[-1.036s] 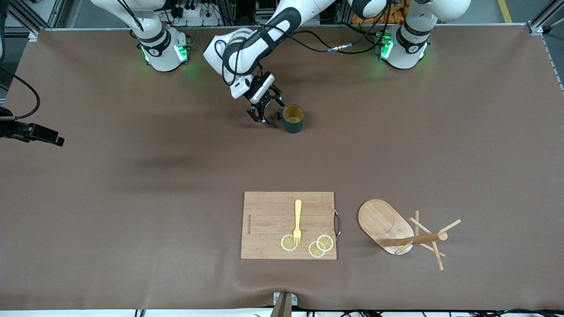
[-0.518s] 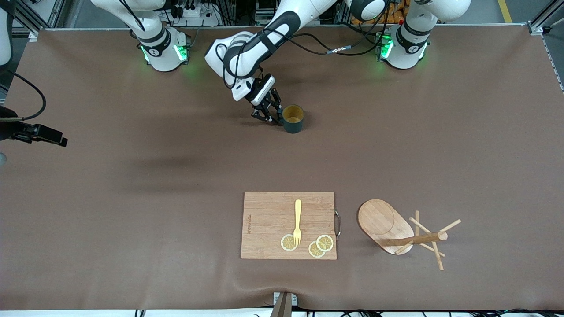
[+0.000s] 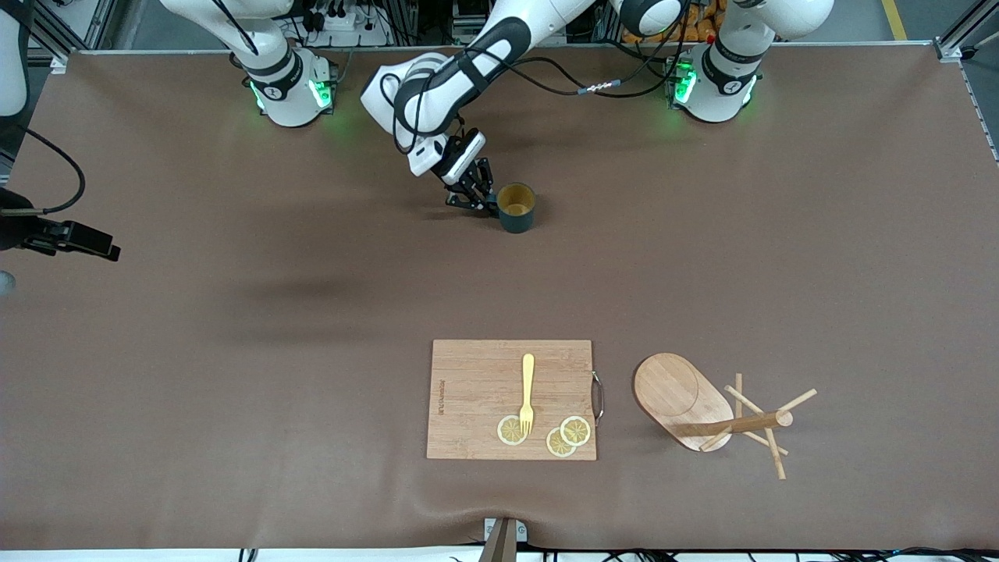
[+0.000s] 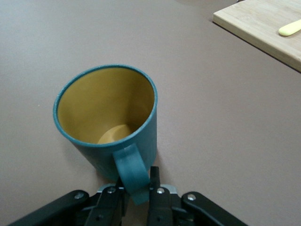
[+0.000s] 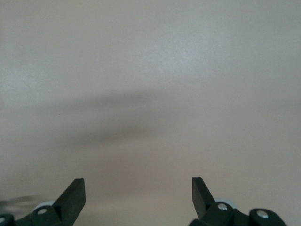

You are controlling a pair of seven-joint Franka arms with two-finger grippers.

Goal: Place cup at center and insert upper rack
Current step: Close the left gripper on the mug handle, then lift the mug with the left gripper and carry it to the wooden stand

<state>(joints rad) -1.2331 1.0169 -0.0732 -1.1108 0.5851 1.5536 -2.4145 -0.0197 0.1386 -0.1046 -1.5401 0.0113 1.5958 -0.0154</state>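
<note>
The cup (image 3: 517,209), dark teal with a yellowish inside, stands upright on the brown table close to the robots' bases. My left gripper (image 3: 478,204) is low beside it, shut on the cup's handle (image 4: 132,172). In the left wrist view the cup (image 4: 106,110) fills the middle, with the left gripper (image 4: 135,182) pinching the handle from both sides. The upper rack (image 3: 683,400), a light wooden mug tree, stands upright near the front camera, toward the left arm's end. My right gripper (image 5: 138,186) hangs open over bare table, holding nothing.
A rectangular bamboo cutting board (image 3: 476,390) lies beside the rack, nearer to the front camera than the cup. It carries a yellow fork (image 3: 527,390) and three lemon slices (image 3: 511,430). A corner of the board (image 4: 263,23) shows in the left wrist view.
The left gripper's fingers went from wide open to shut on the cup's handle, edging slightly toward the cup. The cup, the rack and the right arm stayed put.
</note>
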